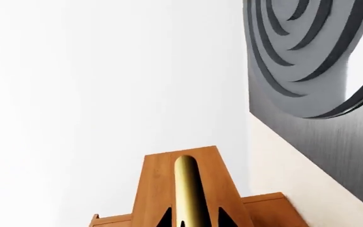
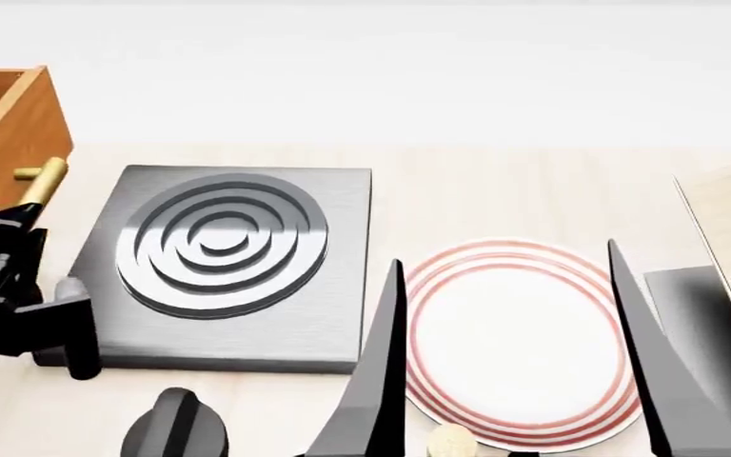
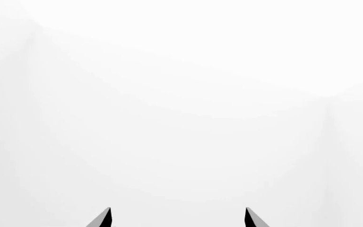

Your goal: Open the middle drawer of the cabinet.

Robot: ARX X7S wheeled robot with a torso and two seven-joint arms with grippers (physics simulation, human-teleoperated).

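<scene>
Brass handle (image 1: 186,189) closest to the left wrist lens, pinched between the left gripper (image 1: 193,218) tips, apparently closed on it, though only the tips show. Middle drawer (image 1: 183,187) front standing proud of the cabinet (image 2: 8,119) at far left of the head view, beside the stove plate (image 2: 232,262). Could slip off the round bar if pulled off-axis. Right gripper (image 3: 178,218) spread wide, empty, raised over the plate (image 2: 518,343).

The cabinet (image 2: 4,114) is cut by the head view's left edge, its drawer fronts only partly in sight. The left gripper (image 1: 192,223) is cropped to two dark tips flanking the brass handle (image 1: 189,189); actual contact cannot be told. The plate (image 2: 518,343) is partly hidden by the right gripper (image 2: 518,362).
</scene>
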